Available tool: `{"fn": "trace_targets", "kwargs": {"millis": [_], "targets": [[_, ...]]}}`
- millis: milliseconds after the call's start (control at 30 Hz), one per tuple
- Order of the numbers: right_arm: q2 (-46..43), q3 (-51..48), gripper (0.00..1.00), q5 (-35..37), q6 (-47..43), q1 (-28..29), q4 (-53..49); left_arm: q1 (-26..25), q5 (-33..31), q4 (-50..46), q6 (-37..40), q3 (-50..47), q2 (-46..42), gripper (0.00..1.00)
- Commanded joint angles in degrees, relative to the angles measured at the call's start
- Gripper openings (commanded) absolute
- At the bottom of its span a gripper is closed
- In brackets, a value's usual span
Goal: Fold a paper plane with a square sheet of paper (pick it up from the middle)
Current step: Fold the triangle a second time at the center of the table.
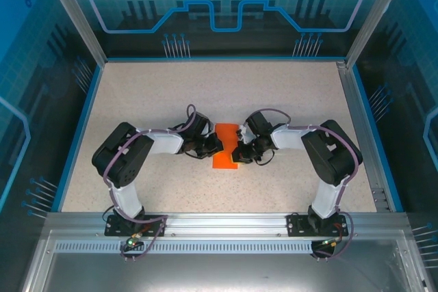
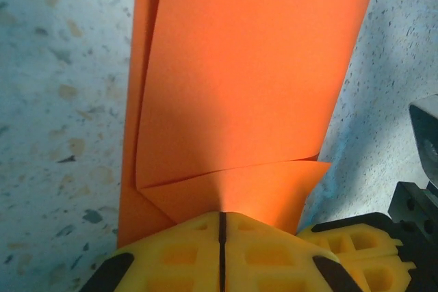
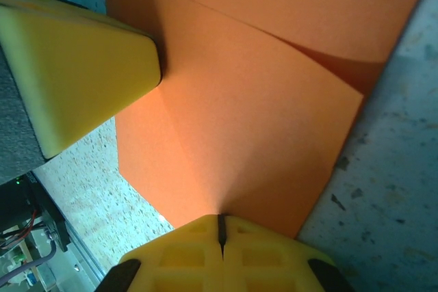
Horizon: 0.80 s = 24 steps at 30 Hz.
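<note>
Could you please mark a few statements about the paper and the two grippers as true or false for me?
1. The orange sheet of paper is folded, with layers overlapping. True.
2. The left gripper is wide open. False: it is shut on the paper's edge.
3. The paper lies on the table between the two grippers. True.
4. The right gripper is parked at the table's far corner. False: it is shut on the paper, opposite the left gripper.

Overhead, two close wrist views; common paper (image 1: pixel 224 155)
</note>
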Motion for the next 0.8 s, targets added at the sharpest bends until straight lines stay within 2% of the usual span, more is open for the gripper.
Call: {"fn": "trace_targets", "kwargs": {"millis": [0,200,433,633,767], "targets": [[-1.0,-0.7,0.04,1.7,0.4,1.6,-4.9,-0.3,-2.3,-3.3,1.2,0.3,2.0,0.08],[-1.0,4.7,0.04,1.2,0.9,3.4,-5.1,-0.3,-2.8,-3.8,1.5,-0.1,2.3,0.07],[4.0,8.5,0.04,1.9,1.8,3.8,-4.2,-0.3,-2.7,-3.6,1.2,-0.2,2.2,0.07],[7.7,7.9,0.06,2.6,-0.4,3.4,-6.7,-0.3,-2.6,-3.6,1.2,-0.2,2.1,0.07],[6.5,5.9,0.06,2.1,-0.7,3.3,-6.7,-0.3,-2.8,-3.6,1.2,-0.4,2.2,0.07]]}}
